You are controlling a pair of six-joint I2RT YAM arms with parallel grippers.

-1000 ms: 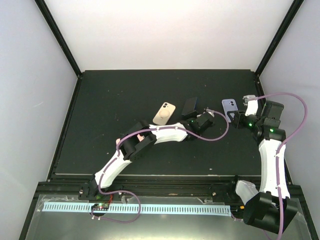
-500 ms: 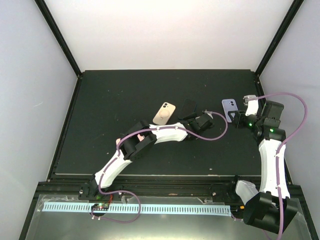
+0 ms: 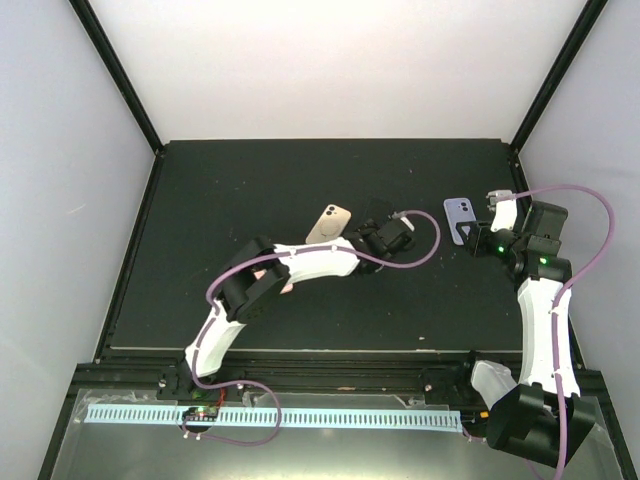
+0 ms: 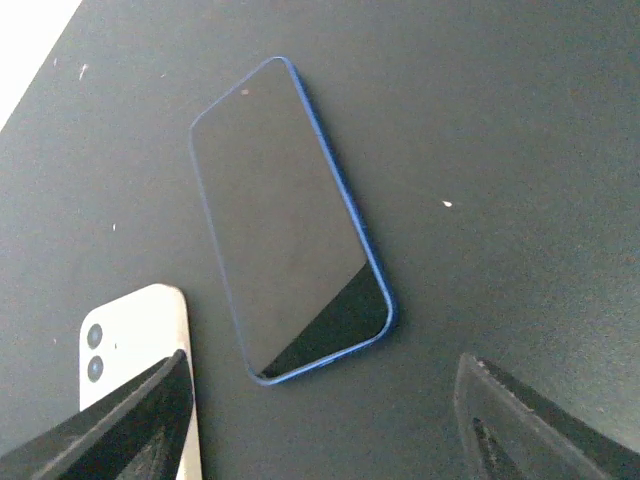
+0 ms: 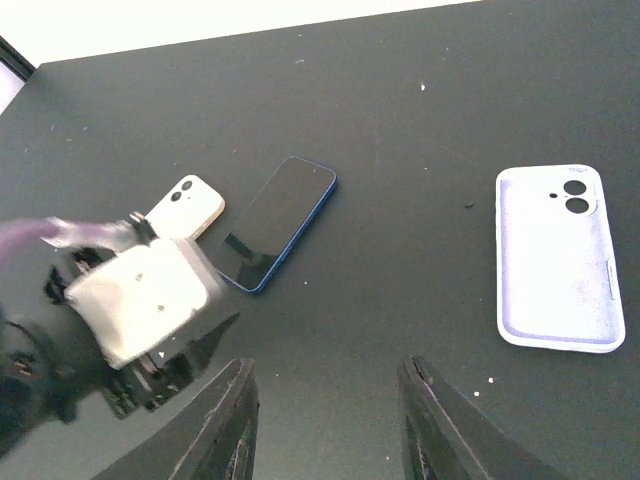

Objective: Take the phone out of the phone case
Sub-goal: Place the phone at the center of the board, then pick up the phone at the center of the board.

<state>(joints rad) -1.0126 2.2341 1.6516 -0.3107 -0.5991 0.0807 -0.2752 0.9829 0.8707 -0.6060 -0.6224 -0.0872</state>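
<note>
The phone (image 4: pixel 285 220), dark-screened with a blue rim, lies flat and face up on the black table (image 4: pixel 520 150), out of its case. It also shows in the top view (image 3: pixel 375 213) and the right wrist view (image 5: pixel 275 225). My left gripper (image 4: pixel 322 400) hovers open just short of the phone's near end, holding nothing. The empty lavender phone case (image 5: pixel 555 255) lies inside up to the right (image 3: pixel 460 213). My right gripper (image 5: pixel 325 400) stands open above bare table between phone and case, seen in the top view (image 3: pixel 470 238) close beside the case.
A cream phone-shaped item with two camera lenses (image 4: pixel 140 350) lies just left of the phone, partly under my left finger's view (image 3: pixel 330 225). White walls and black corner posts bound the table at the back and sides.
My left gripper has opened and let go of the phone, which was propped up and now lies flat. The left arm has drawn back to the left. The right arm has not moved.
</note>
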